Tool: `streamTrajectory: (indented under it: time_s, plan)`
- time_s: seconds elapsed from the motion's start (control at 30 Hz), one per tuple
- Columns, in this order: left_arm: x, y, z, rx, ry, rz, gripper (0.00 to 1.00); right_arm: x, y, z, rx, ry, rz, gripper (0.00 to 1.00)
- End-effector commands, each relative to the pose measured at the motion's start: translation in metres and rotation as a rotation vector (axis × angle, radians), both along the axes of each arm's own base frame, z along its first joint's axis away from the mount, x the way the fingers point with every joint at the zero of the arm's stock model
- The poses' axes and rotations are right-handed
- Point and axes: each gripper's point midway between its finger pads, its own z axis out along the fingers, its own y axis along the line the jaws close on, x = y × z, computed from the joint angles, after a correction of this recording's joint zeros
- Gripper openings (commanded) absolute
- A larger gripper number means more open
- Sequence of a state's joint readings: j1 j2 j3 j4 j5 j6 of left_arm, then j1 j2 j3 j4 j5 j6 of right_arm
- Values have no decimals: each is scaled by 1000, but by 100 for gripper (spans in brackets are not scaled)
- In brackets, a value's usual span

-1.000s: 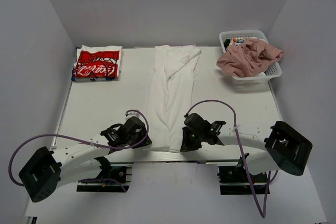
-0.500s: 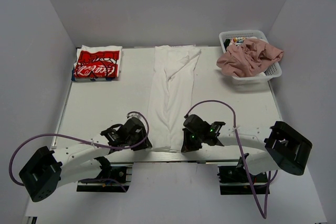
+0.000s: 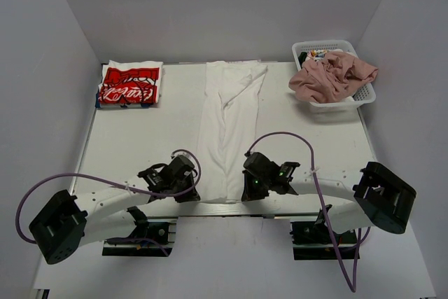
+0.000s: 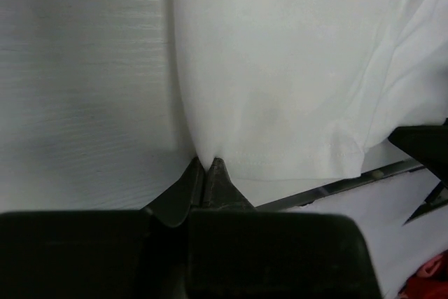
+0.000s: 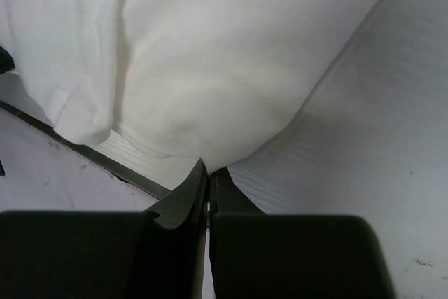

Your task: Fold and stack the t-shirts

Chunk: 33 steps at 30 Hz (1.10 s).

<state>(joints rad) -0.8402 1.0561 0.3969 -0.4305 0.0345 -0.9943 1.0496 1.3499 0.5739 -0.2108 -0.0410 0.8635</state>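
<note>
The large plain white t-shirt (image 3: pixel 227 124) lies folded into a long strip down the middle of the table. My left gripper (image 3: pixel 194 192) is shut on its near left hem corner (image 4: pixel 210 152). My right gripper (image 3: pixel 246 192) is shut on its near right edge (image 5: pixel 210 152). A folded white t-shirt with red print (image 3: pixel 129 85) lies at the far left. A dusty-pink t-shirt (image 3: pixel 330 76) is heaped in the basket at the far right.
The white lattice basket (image 3: pixel 364 92) stands at the far right corner. The table's near edge (image 4: pixel 364 176) runs just below the shirt's hem. White walls close in the table on three sides.
The left arm has shifted slightly toward the shirt's near corner. The right gripper has hardly moved. The shirt's hem has barely moved.
</note>
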Motion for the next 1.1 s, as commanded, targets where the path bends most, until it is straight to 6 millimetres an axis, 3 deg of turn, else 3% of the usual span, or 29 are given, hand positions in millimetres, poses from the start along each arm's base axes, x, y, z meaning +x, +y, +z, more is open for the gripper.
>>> streamTrajectory:
  time_s: [0.0,0.13,0.2,0.23,0.27,0.33,0.37,0.43,0.5,0.6,0.63,0.67,0.73,0.77,0.9,1.0,1.07]
  plan:
    - [3,22,-2,130,-12,25,0,26,14,22,24,-130,-7,0]
    - [28,11,30,90,-120,62,0,59,23,54,45,-256,-89,0]
    - [50,9,50,99,-198,107,0,76,12,62,0,-302,-208,0]
    - [59,18,53,154,-227,155,0,90,8,71,-32,-348,-261,0]
    - [73,8,65,158,-251,170,0,98,4,73,-45,-360,-298,0]
    - [90,11,73,224,-266,199,0,119,1,86,-84,-420,-346,0]
    - [109,0,95,198,-303,228,0,128,-4,88,-110,-444,-366,0]
    - [135,0,103,262,-326,270,0,151,-9,100,-136,-501,-409,0]
    - [156,1,109,290,-349,275,0,168,-3,115,-112,-541,-438,0]
    - [194,-11,120,292,-378,276,0,198,-12,117,-159,-583,-473,0]
    - [199,-9,122,294,-391,274,0,207,-17,123,-156,-589,-503,0]
    - [215,-16,128,283,-418,274,0,215,-14,118,-176,-589,-494,0]
    - [236,-18,138,278,-458,254,0,235,-17,128,-170,-602,-519,0]
    - [247,-21,142,269,-484,256,0,243,-14,120,-177,-596,-502,0]
    - [277,-31,140,286,-511,194,0,278,-7,131,-132,-613,-505,0]
    - [305,-34,146,287,-551,187,0,302,-11,121,-157,-594,-509,0]
    - [319,-29,132,306,-526,181,0,311,-10,120,-154,-577,-505,0]
